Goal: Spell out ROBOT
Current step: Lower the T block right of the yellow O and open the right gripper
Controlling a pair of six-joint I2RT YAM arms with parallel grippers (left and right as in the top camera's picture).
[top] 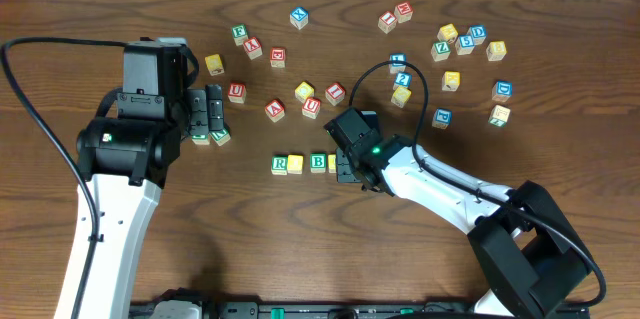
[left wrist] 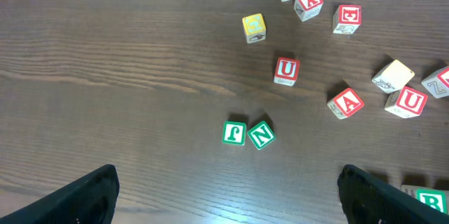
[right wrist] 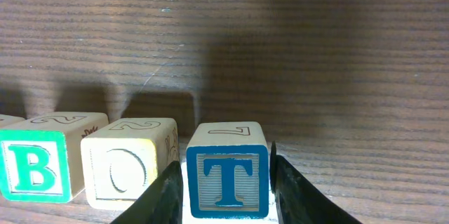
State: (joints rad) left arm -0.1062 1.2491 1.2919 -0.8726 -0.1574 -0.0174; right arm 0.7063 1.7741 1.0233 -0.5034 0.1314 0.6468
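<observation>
One blue-framed T cube (right wrist: 227,180) stands between the jaws of the right gripper (right wrist: 226,190) (pinched or freed, unclear), beside the O cube (right wrist: 126,161).

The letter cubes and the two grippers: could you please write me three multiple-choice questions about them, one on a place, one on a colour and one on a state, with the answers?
1. Where does the blue T cube stand in the right wrist view?
A. just right of the yellow O cube, between the fingers of the right gripper
B. on top of another cube
C. alone, far from any other cube

2. What colour is the frame of the B cube?
A. red
B. green
C. blue

3. How is the left gripper?
A. shut on a cube
B. open, with nothing between its fingers
C. shut and empty

Answers:
1 A: the T ends the row, with a finger on each side of it.
2 B: its letter and frame are both green.
3 B: its fingers stand wide apart with no cube between them.
</observation>
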